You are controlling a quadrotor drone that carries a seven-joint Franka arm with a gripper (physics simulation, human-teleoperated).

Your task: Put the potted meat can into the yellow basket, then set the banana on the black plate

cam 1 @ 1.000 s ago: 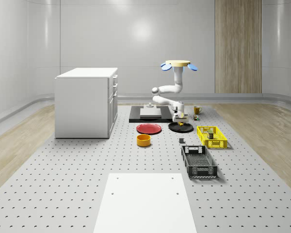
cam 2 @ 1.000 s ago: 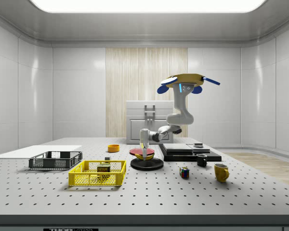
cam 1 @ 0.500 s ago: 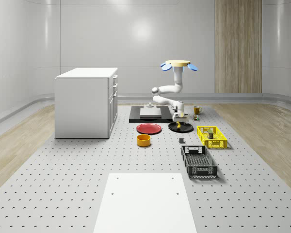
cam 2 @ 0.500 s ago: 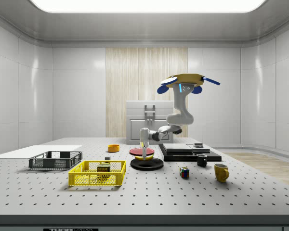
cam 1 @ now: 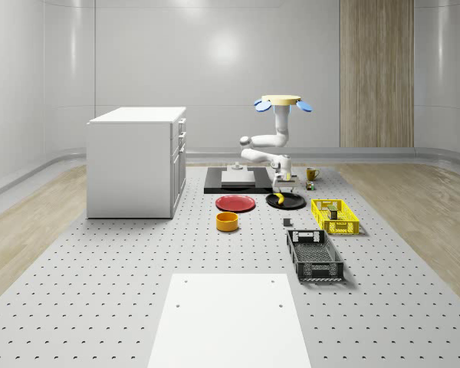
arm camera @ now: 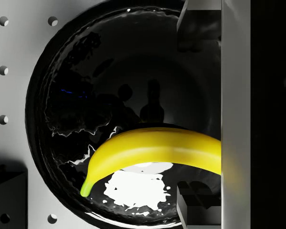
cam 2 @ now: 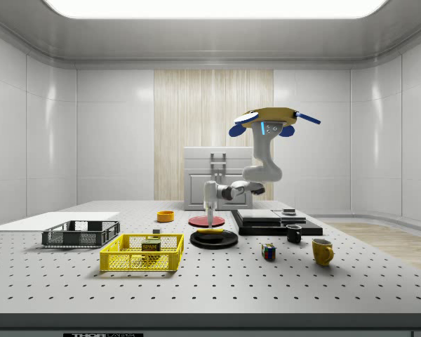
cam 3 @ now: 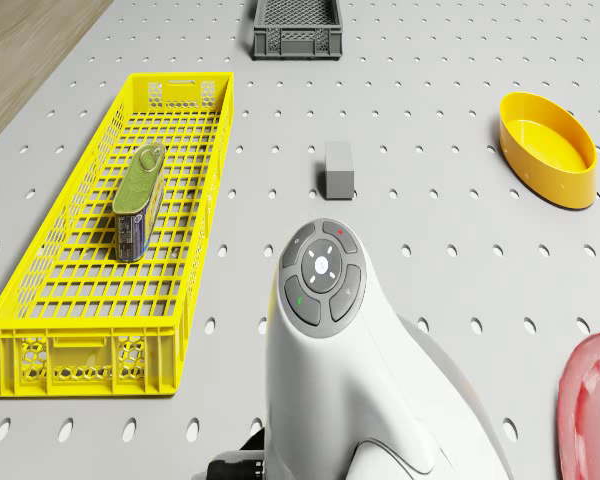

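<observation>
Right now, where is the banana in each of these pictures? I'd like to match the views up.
Whole-scene view: the banana lies on the black plate, beyond the yellow basket and toward the view's left of it.
Side view: the banana lies on the plate, below the arm.
Wrist view: the banana curves across the plate.
Shared landmark: the black plate.

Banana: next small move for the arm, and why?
Probably lift the gripper straight up and clear. The banana lies on the black plate, seemingly released, with the gripper just above it in the side view. The can already lies in the yellow basket, so both steps look done. The drone hovers behind the plate.
</observation>
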